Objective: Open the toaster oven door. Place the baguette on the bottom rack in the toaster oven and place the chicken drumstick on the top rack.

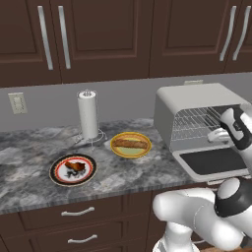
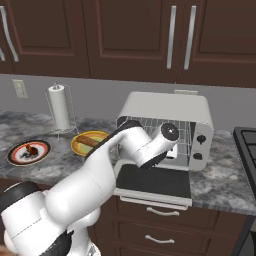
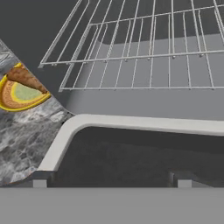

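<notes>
The white toaster oven (image 1: 197,101) (image 2: 165,107) stands at the right of the counter. Its door (image 1: 216,161) (image 2: 152,181) (image 3: 131,162) lies folded down flat. Inside are the top rack (image 1: 197,115) (image 3: 131,39) and the bottom rack (image 1: 194,132) (image 3: 131,74), both bare. My gripper (image 1: 215,135) (image 3: 111,183) hovers over the door at the oven's mouth, open and holding nothing. The baguette (image 1: 132,143) (image 2: 90,141) (image 3: 24,78) rests on a yellow plate (image 1: 129,152) left of the oven. Farther left, the chicken drumstick (image 1: 75,166) (image 2: 32,149) sits on a black-rimmed plate (image 1: 58,175).
A paper towel roll (image 1: 88,114) (image 2: 60,114) stands on its wire holder behind the plates. A dark stove edge (image 2: 247,150) borders the counter on the right. Drawers (image 1: 78,212) run below the counter's front edge, and dark cabinets (image 1: 103,34) hang above.
</notes>
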Controlling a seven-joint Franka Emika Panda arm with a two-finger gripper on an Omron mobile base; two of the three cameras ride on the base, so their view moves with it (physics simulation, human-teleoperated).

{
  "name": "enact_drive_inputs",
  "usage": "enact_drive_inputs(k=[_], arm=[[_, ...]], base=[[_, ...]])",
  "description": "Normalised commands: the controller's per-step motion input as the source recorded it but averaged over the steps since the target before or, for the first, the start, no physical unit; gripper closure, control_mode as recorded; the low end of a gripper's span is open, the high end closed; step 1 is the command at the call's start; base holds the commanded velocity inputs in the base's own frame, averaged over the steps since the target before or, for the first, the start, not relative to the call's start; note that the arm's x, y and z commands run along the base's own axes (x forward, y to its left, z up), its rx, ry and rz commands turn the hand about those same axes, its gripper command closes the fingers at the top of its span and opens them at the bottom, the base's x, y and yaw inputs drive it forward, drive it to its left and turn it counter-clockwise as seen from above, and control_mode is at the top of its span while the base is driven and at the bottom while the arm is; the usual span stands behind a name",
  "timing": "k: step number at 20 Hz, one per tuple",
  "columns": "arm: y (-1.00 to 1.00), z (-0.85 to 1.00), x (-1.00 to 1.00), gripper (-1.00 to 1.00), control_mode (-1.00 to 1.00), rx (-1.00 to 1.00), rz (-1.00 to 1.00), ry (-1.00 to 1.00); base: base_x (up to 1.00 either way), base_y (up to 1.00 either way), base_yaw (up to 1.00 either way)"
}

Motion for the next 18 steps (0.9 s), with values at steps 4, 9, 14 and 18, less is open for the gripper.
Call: enact_drive_inputs(k=[4,9,14,18], arm=[[0.00,0.00,0.33,-1.00,-1.00,0.00,-0.02,-0.02],[0.00,-0.06,0.25,-1.00,-1.00,0.01,-0.05,-0.09],[0.00,-0.04,0.25,-1.00,-1.00,0.00,-0.05,-0.05],[0.00,-0.07,0.05,-1.00,-1.00,0.08,-0.05,0.00]], base=[[0.00,0.00,0.00],[0.00,0.00,0.00],[0.00,0.00,0.00],[0.00,0.00,0.00]])
